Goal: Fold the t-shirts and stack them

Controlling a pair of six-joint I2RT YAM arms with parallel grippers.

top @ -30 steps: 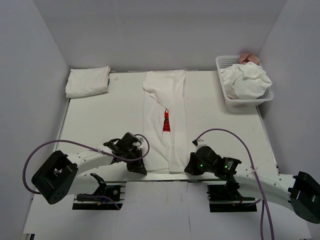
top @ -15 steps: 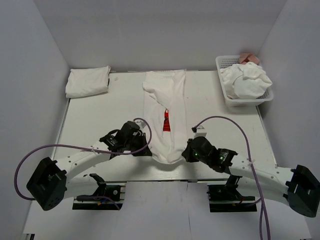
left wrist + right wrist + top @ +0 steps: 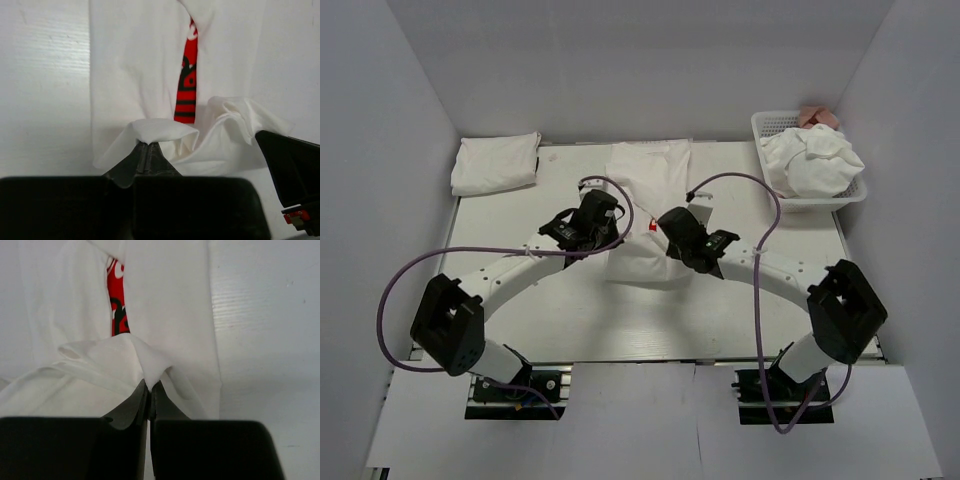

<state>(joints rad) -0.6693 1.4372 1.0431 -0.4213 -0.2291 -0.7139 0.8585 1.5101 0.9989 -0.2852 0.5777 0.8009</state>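
A white t-shirt (image 3: pixel 648 162) folded into a long strip lies in the middle of the table, its red print (image 3: pixel 652 228) barely showing. My left gripper (image 3: pixel 612 226) is shut on the near hem's left corner and my right gripper (image 3: pixel 666 224) is shut on its right corner. Both hold the hem lifted over the shirt's middle, and the cloth below sags in a doubled fold (image 3: pixel 645 265). In the left wrist view the gripper (image 3: pixel 146 145) pinches white cloth (image 3: pixel 160 131) below the red print (image 3: pixel 187 87). In the right wrist view the gripper (image 3: pixel 150 386) pinches a cloth peak (image 3: pixel 150 362) beside the print (image 3: pixel 116 300).
A folded white t-shirt (image 3: pixel 497 163) lies at the far left corner of the table (image 3: pixel 520 320). A white basket (image 3: pixel 772 190) at the far right holds crumpled white shirts (image 3: pixel 815 160). Grey walls close in the left, back and right sides.
Both grippers have carried the shirt's near hem from the table's front edge away toward the shirt's middle, lifting it. The shirt's near half is now doubled over and covers most of the red print.
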